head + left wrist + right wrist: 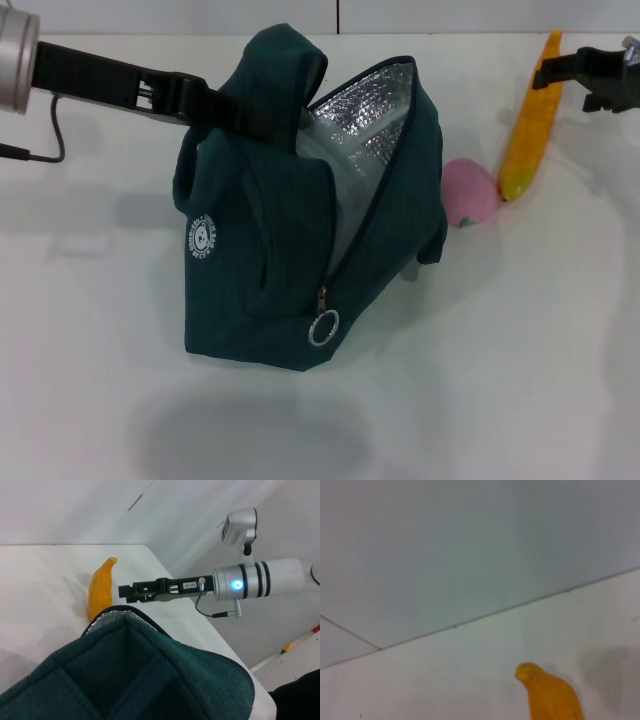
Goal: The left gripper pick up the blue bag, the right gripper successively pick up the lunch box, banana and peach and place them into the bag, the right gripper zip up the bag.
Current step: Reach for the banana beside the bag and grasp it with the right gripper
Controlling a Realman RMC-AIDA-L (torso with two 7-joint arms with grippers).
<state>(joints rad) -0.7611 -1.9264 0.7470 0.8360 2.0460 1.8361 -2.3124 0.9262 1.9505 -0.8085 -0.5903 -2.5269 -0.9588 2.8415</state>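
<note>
Banana (527, 125) long axis runs near-to-far | right hand (560, 68) at far tip, closure indeterminate | left hand (205, 105) grips blue bag (290, 240), mouth open

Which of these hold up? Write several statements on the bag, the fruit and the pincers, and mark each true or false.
1. The blue bag is zipped shut. False: it gapes open, foil lining showing.
2. The left pincer holds the bag by a handle. True.
3. The peach lies inside the bag. False: it sits on the table, beside the bag.
4. The banana lies next to the peach. True.
5. The right pincer is at the banana's far end. True.
</note>
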